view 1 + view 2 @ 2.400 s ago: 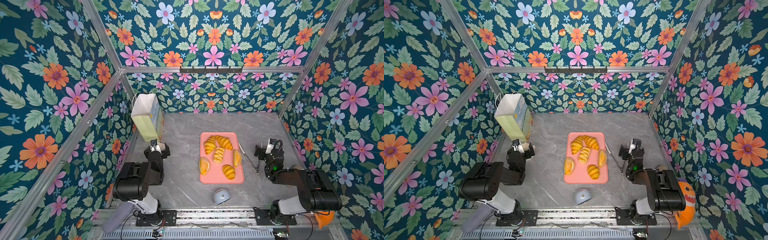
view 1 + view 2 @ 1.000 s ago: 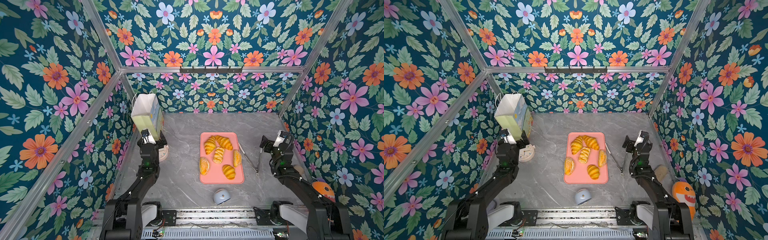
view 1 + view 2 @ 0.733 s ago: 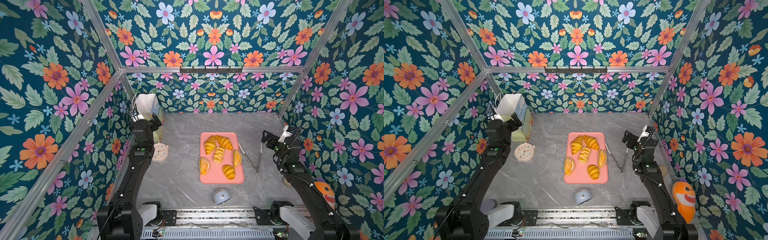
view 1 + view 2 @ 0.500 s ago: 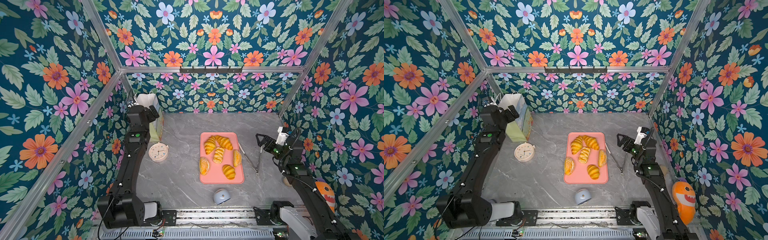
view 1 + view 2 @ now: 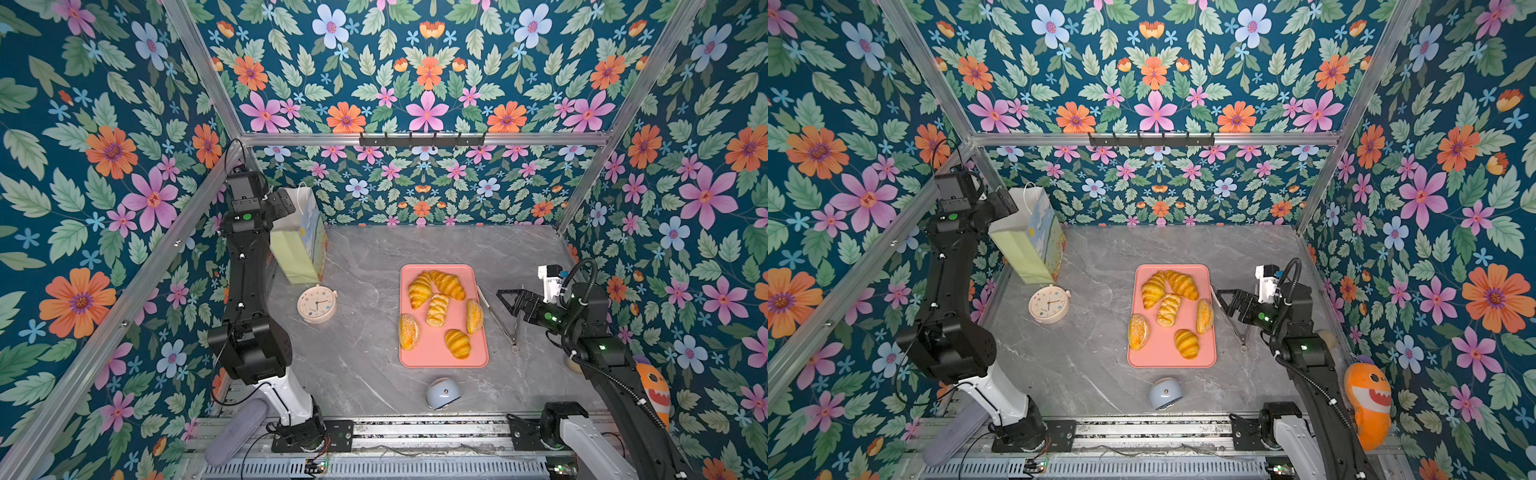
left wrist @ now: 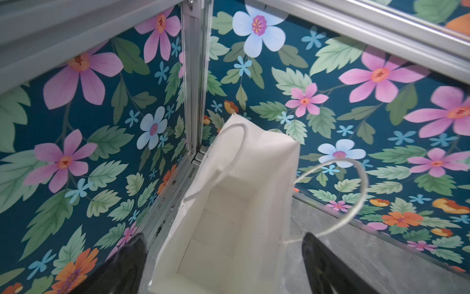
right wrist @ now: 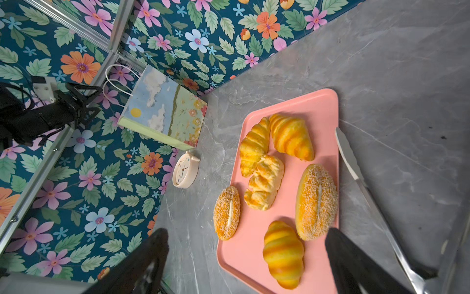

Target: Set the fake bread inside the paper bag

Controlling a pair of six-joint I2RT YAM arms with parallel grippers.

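Clock just beside paper bag, tongs beside tray

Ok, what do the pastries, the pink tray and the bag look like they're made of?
Pastries: probably soft foam or plastic, glossy; the sheen and too-even golden colour suggest fakes. Tray: likely silicone or plastic, matte pink, with rounded raised rim. Bag: paper, matte white inside with sharp fold creases, printed face, cord handles.

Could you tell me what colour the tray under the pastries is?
Plain salmon pink; the tray shows best in the right wrist view.
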